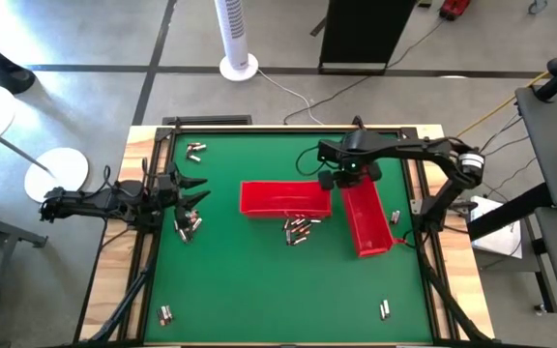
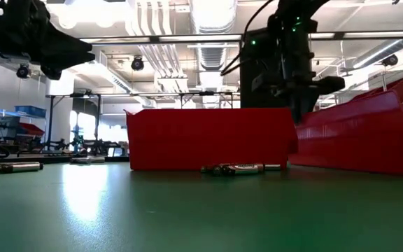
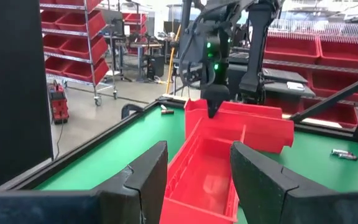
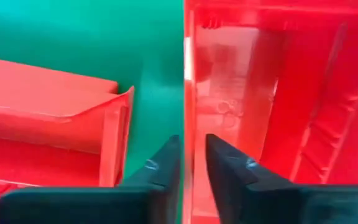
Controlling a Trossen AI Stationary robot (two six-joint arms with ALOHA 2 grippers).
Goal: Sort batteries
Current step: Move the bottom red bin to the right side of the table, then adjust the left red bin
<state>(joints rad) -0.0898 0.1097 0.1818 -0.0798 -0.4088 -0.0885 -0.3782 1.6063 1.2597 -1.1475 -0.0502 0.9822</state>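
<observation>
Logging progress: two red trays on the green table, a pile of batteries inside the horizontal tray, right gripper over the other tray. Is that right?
Not quite. In the high view the pile of batteries lies on the green table, just outside the horizontal tray. The right gripper is over the other tray.

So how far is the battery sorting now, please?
Early stage. Done: no battery shows in the parts of the two red trays that can be seen. In hand: the right pincer hangs over the wall of the right tray, fingers slightly apart, holding nothing visible; the left pincer waits open at the left side. Left: batteries lie beside the trays, others scattered.
</observation>
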